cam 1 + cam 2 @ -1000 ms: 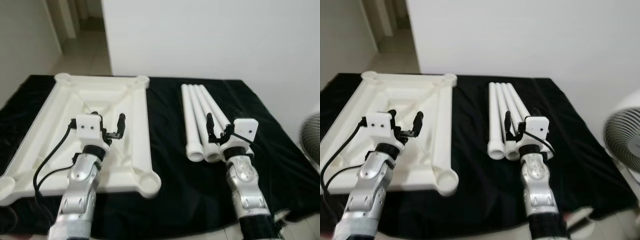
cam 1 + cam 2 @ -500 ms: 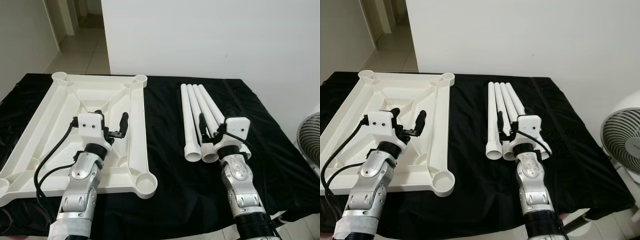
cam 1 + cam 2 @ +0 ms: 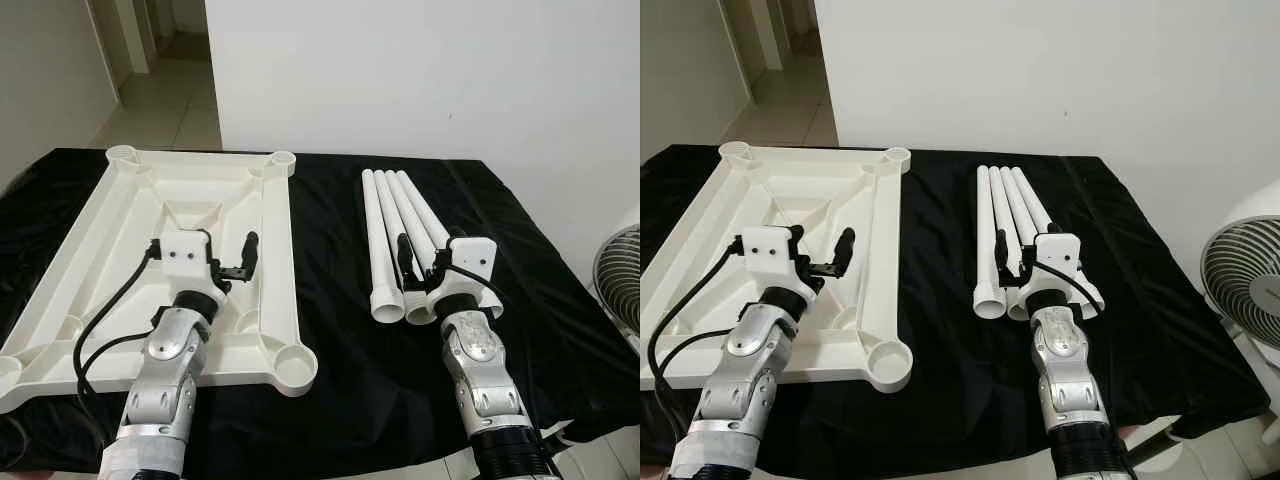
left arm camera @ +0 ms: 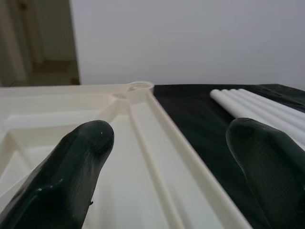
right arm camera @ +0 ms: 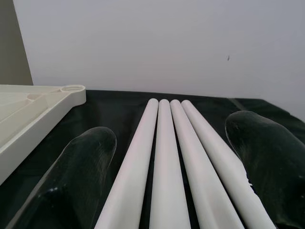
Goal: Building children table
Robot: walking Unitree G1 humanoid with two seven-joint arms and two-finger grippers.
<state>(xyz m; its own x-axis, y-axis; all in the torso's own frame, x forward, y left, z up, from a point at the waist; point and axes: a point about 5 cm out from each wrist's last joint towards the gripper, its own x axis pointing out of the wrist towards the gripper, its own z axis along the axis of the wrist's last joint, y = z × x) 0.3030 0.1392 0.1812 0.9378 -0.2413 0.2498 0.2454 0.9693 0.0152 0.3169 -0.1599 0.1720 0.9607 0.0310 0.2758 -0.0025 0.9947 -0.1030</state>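
The black cloth lies bare in a wide strip between the upturned white tabletop and the four white legs, which lie side by side, touching. The left gripper hangs over the tabletop's ribbed underside with its fingers spread; raised ribs and the rim stand on either side of it. The right gripper, fingers apart, straddles the near ends of the legs. Bare cloth runs right of the legs toward a fan. A white wall closes the far side.

Head cameras looked down on the desk; both low wrist cameras faced the wall, sharing the legs
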